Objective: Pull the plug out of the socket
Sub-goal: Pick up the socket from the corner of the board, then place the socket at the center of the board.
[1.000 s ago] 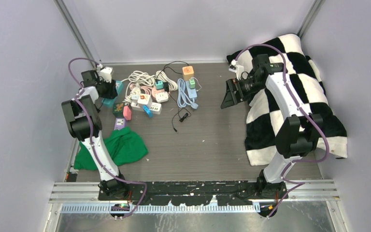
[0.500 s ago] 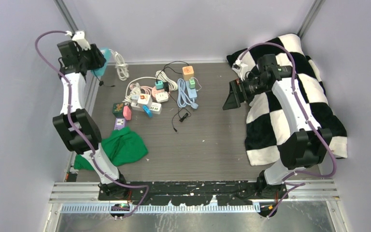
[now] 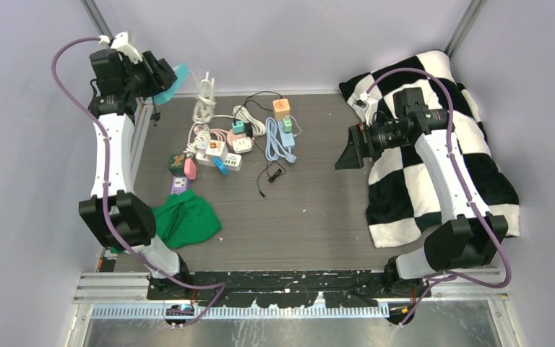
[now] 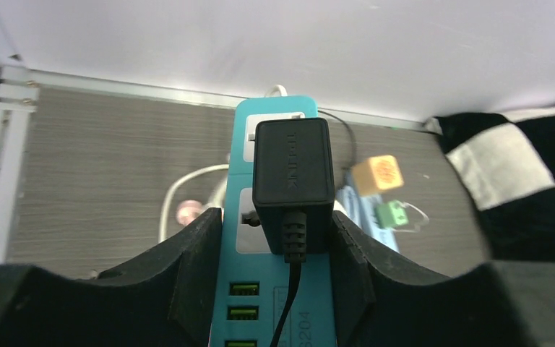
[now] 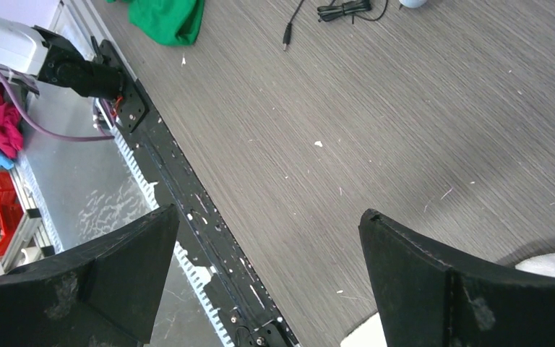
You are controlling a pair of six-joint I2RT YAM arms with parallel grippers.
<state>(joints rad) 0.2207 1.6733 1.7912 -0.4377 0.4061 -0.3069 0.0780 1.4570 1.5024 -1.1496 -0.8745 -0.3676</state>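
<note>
My left gripper point(image 3: 165, 78) is raised high at the back left and is shut on a teal power strip point(image 4: 274, 289), which also shows in the top view point(image 3: 175, 74). A black plug point(image 4: 293, 163) sits in the strip's socket, its thin cable running down between my fingers point(image 4: 196, 267). The strip's white cord point(image 3: 204, 92) hangs down to the table. My right gripper point(image 3: 349, 147) is open and empty, held above the table point(image 3: 318, 195) at the right, apart from the strip. In the right wrist view it point(image 5: 267, 282) faces bare table.
A pile of power strips, adapters and cords point(image 3: 224, 141) lies at the back middle. A black cable point(image 3: 269, 176) lies nearby. A green cloth point(image 3: 184, 219) lies at the front left. A black-and-white checked blanket point(image 3: 448, 137) covers the right side.
My left arm has lifted the teal strip off the table, up and toward the back left, then swung it slightly right. My right gripper has risen slightly.
</note>
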